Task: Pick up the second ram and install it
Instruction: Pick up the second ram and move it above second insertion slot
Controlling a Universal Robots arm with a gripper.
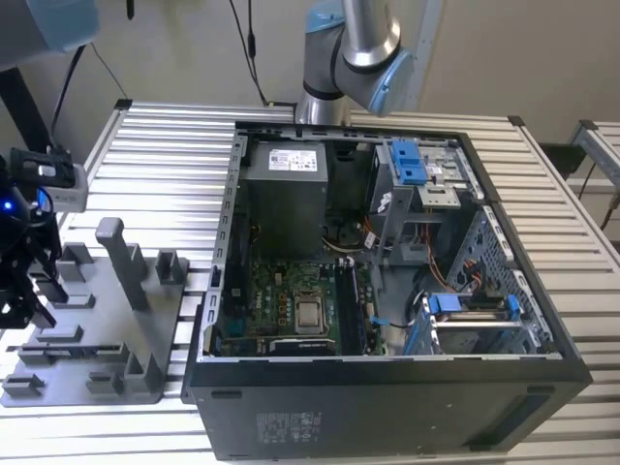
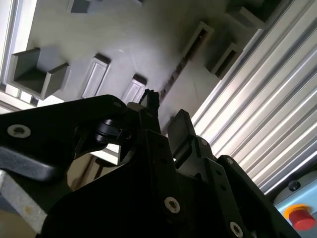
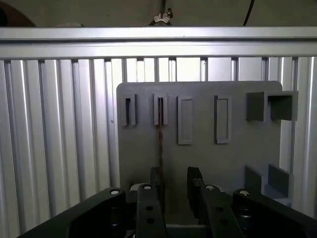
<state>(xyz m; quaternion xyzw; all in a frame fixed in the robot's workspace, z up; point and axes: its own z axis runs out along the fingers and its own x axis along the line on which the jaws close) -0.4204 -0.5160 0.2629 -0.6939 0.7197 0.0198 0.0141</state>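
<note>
Gripper (image 3: pixel 174 174) aimed down, fingers apart — just abv second ram (image 3: pixel 160 131) in grey holder (image 3: pixel 247 148).

Raised fixture blocks (image 3: pixel 271 106) near tool (image 3: pixel 174 184)

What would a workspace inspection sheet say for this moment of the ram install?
Surface: slatted aluminium table, carrying the plate and the case.
Job's things: second ram stands on edge in a slot of the grey fixture plate; open computer case sits beside the plate.
Clutter: nothing seen.
Grippers: gripper open, low over the plate, in line with the ram.
Cables: black cables hang behind the table; wires inside the case.
Surroundings: pale wall; red button beside the slats.
</note>
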